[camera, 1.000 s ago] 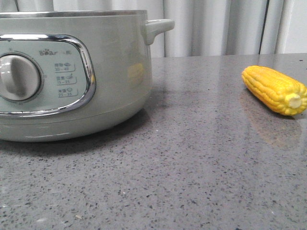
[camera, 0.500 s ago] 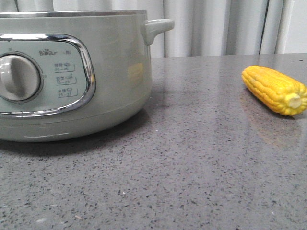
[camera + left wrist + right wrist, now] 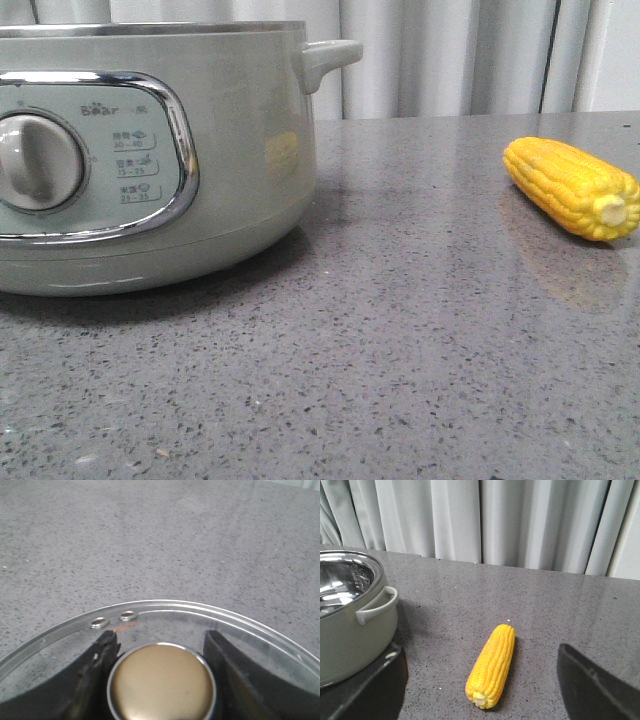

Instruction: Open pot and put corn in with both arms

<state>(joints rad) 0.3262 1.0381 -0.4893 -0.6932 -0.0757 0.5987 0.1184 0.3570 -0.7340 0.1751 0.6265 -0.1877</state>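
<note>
Left fingers are clamping the lid knob; pot is standing open. Right fingers, spread apart, are hovering toward corn at twelve o'clock; descending comes next.

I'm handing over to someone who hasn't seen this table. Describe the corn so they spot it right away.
Find the big sage-green pot on the grey speckled table; its lid is off, showing the steel inside. The corn lies flat on the bare tabletop to the pot's right, well apart from it. It is the only bright yellow thing there, a short cob with rows of kernels and a pale stub end.
</note>
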